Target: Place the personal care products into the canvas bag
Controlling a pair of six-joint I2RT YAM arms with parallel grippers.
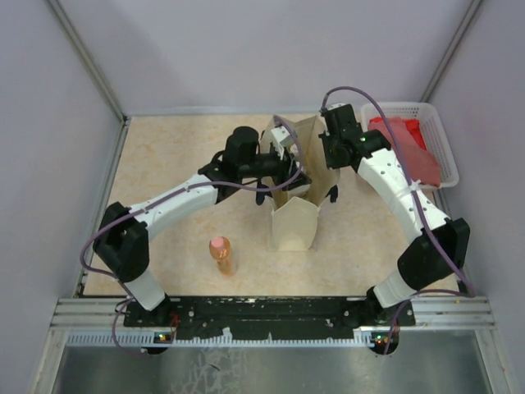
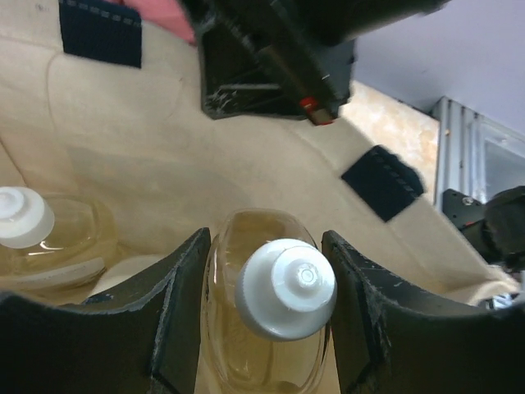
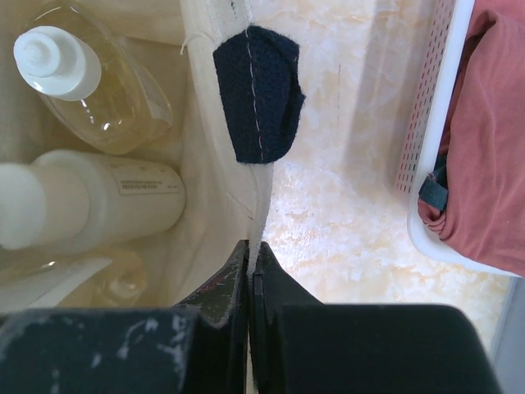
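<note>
Here, canvas bag [image 2: 164,148] around oval bottle [image 2: 271,295]

White basket [image 1: 444,144] with red cloth [image 1: 419,153]

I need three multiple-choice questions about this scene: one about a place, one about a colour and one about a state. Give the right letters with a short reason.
1. Where is the orange bottle relative to the canvas bag?
A. Inside it
B. On the table beside it, on the left arm's side
C. Lying on top of it

2. What colour is the cap of the amber bottle between the fingers of the left end effector?
A. White
B. Pink
C. Black

3. What is the right end effector doing?
A. Hanging wide open above the table
B. Shut with nothing between its fingers
C. Pinching the bag's rim

Answers:
1 B, because the top view shows it on the table outside the bag.
2 A, because the left wrist view shows a white cap.
3 C, because the right wrist view shows the fabric edge between closed fingers.
</note>
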